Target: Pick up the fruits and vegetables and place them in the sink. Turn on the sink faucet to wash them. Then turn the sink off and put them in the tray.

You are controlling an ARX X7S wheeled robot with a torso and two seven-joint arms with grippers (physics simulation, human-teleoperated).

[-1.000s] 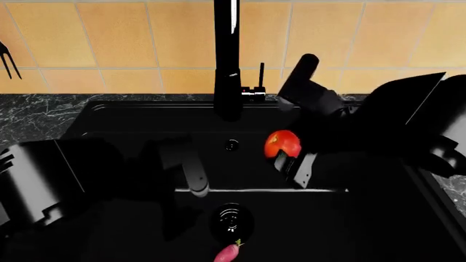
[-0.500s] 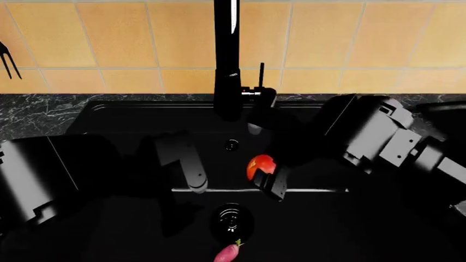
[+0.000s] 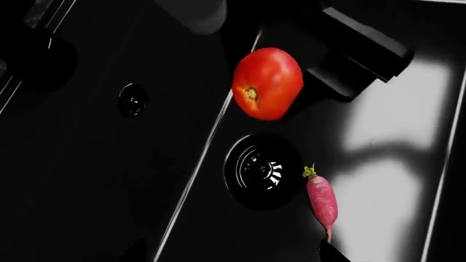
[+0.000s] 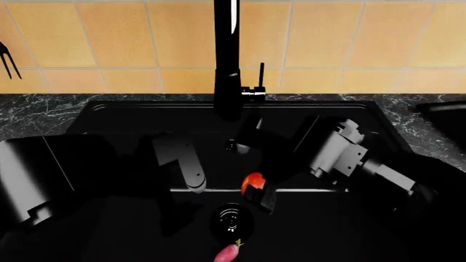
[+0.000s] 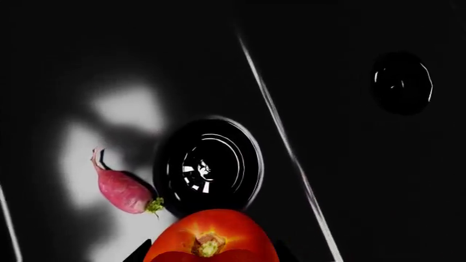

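My right gripper (image 4: 256, 192) is shut on the round red tomato (image 4: 252, 182) and holds it low inside the black sink (image 4: 109, 117), just above the round drain (image 4: 231, 221). In the right wrist view the tomato (image 5: 211, 237) sits between the dark jaws, stem end showing. The pink radish (image 4: 227, 252) lies on the basin floor next to the drain; it also shows in the left wrist view (image 3: 322, 199) and the right wrist view (image 5: 122, 188). My left gripper (image 4: 185, 172) hangs open and empty in the basin, left of the tomato (image 3: 267, 82). The black faucet (image 4: 227, 60) stands behind, with its thin lever (image 4: 261, 73) upright.
Grey marbled counter (image 4: 36, 114) surrounds the sink, with an orange tiled wall behind. A flat black edge with a pale rim (image 4: 440, 105), perhaps the tray, shows on the counter at the far right. A fork (image 4: 7, 60) hangs at the far left.
My right arm has swung down and left, carrying the tomato from beside the faucet to low over the drain. The left arm and the radish have barely moved.
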